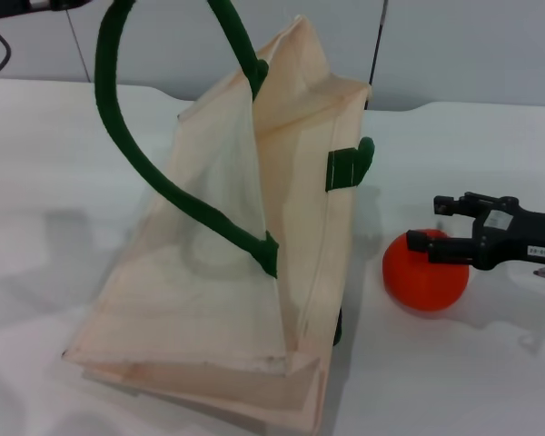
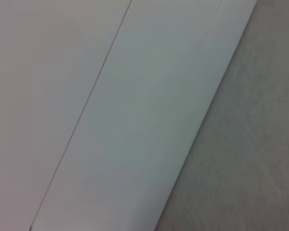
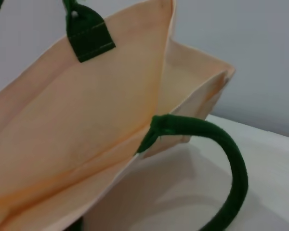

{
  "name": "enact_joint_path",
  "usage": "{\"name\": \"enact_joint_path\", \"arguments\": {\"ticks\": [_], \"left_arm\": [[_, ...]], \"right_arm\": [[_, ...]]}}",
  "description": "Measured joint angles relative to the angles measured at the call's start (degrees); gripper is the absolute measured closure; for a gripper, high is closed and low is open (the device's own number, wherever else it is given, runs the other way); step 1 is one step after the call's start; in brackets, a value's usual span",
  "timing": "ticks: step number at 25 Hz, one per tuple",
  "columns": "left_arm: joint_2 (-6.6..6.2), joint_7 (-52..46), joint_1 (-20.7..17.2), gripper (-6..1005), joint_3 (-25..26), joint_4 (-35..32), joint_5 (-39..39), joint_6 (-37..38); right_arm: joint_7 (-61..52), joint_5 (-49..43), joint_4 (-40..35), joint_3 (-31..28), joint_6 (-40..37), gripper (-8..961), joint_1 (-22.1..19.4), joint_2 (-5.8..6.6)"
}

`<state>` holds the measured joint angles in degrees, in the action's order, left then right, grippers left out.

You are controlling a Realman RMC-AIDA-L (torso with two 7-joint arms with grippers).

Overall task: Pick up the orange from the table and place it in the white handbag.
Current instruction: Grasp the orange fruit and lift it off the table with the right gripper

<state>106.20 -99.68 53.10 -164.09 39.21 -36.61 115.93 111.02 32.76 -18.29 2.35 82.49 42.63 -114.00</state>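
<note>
The orange (image 1: pixel 425 277) sits on the white table (image 1: pixel 490 381) just right of the white handbag (image 1: pixel 254 272). The bag stands tilted, its mouth facing right. One dark green handle (image 1: pixel 118 118) is lifted up out of the top of the head view. My right gripper (image 1: pixel 427 222) comes in from the right, open, with its black fingers (image 1: pixel 429 243) at the top of the orange, one in front and one behind. The right wrist view shows the bag's cream side (image 3: pixel 86 125) and its other green handle (image 3: pixel 231 163) hanging from the rim. The orange does not show there.
A dark piece of my left arm (image 1: pixel 27 4) and a cable show at the top left edge of the head view. The left wrist view shows plain pale panels (image 2: pixel 135 120) and a darker grey surface at the right. A grey wall (image 1: pixel 472 45) stands behind the table.
</note>
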Motion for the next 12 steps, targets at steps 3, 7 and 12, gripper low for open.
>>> {"name": "enact_joint_path", "arguments": {"ticks": [3, 7, 12], "left_arm": [[0.03, 0.00, 0.02, 865, 0.00, -0.13, -0.03, -0.30], [0.23, 0.01, -0.12, 866, 0.00, -0.17, -0.04, -1.14], [0.26, 0.01, -0.12, 866, 0.00, -0.25, -0.04, -1.16]], "right_arm": [[-0.44, -0.04, -0.27, 1.29, -1.12, 85, 0.17, -0.22], [-1.05, -0.09, -0.14, 4.72, -5.74, 86, 0.46, -0.97], [-2.55, -0.15, -0.18, 8.95, -6.65, 86, 0.45, -1.17]]}}
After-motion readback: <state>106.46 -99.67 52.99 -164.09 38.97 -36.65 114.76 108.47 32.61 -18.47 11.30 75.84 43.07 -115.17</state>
